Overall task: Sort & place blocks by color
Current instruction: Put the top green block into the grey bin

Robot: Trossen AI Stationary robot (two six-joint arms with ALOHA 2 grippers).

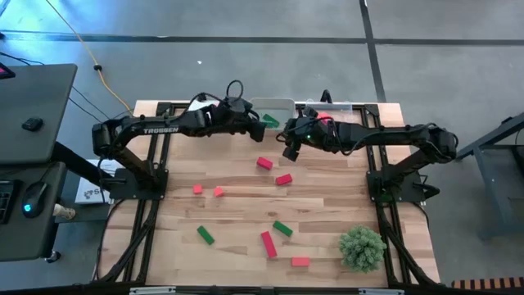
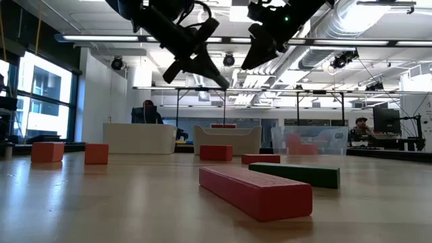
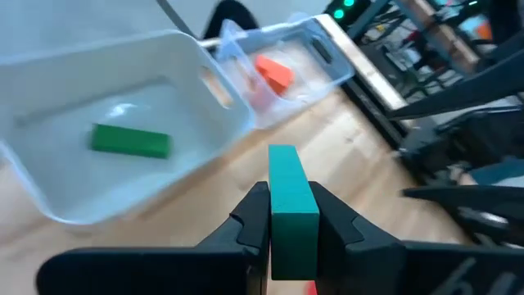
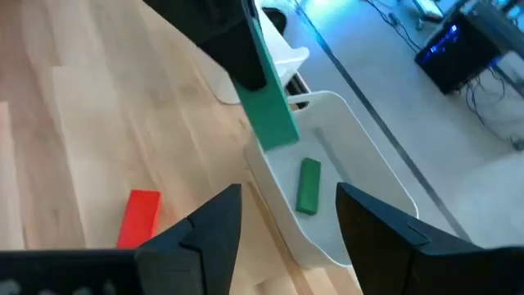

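Gripping a green block (image 3: pixel 291 209) end-up, the left gripper (image 3: pixel 292 233) has its fingers clamped on the block's sides — it hangs above the far edge of the table (image 1: pixel 246 213), beside a clear bin (image 3: pixel 123 106). One green bar (image 3: pixel 131 141) lies flat in that bin. Next to it a second bin (image 3: pixel 315 49) holds an orange-red block (image 3: pixel 274 72).

The right gripper (image 4: pixel 282 225) is up near the same bins, fingers apart, nothing between them. Its wrist view looks down on the bin with the green bar (image 4: pixel 308 186), the left gripper's block (image 4: pixel 268 90) hanging just in front, and a red block (image 4: pixel 141 217) on the wood.

In the high view the left gripper (image 1: pixel 255 123) and right gripper (image 1: pixel 291 147) sit close together at the back middle of the table. The other blocks are loose on the wood: two red ones (image 1: pixel 264 163) (image 1: pixel 283 179) just in front of the grippers, two small orange-red cubes (image 1: pixel 197 189) (image 1: pixel 219 192) to the left, two green bars (image 1: pixel 205 235) (image 1: pixel 282 229) nearer the front, a long red bar (image 1: pixel 268 244) between them and a short red one (image 1: pixel 300 262) at the front edge. A green plant (image 1: pixel 362 247) stands at the front right corner.

The low view shows both arms raised above the table, red bar (image 2: pixel 255 191) nearest — a green bar (image 2: pixel 293 173) just behind it.
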